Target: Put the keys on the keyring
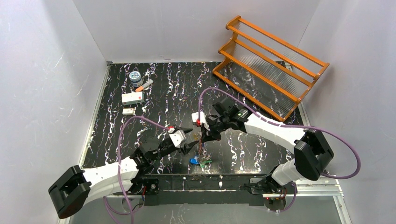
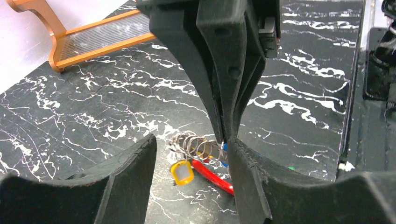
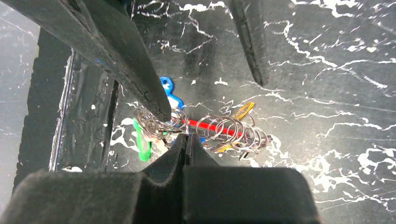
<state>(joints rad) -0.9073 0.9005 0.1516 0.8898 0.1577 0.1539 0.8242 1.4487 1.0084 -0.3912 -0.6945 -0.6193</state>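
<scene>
The keyring point(image 1: 199, 161) lies near the table's front edge, with blue and green tags showing in the top view. In the right wrist view it is a row of small silvery rings point(image 3: 229, 133) with red point(image 3: 210, 127), yellow point(image 3: 243, 109), blue point(image 3: 168, 93) and green point(image 3: 142, 144) tags. My right gripper point(image 3: 187, 138) is shut, pinching the thin wire of the ring from above. My left gripper point(image 2: 190, 142) is open, and its fingers point(image 2: 126, 177) straddle the rings point(image 2: 196, 147) and a yellow tag point(image 2: 182, 171). I cannot tell any loose key apart among the rings.
An orange wooden rack point(image 1: 268, 65) stands at the back right. A small jar point(image 1: 136, 77), a marker point(image 1: 144, 86), a white box point(image 1: 132, 97) and a small card point(image 1: 129, 111) lie at the back left. The front rail point(image 1: 210, 179) runs just in front of the keyring.
</scene>
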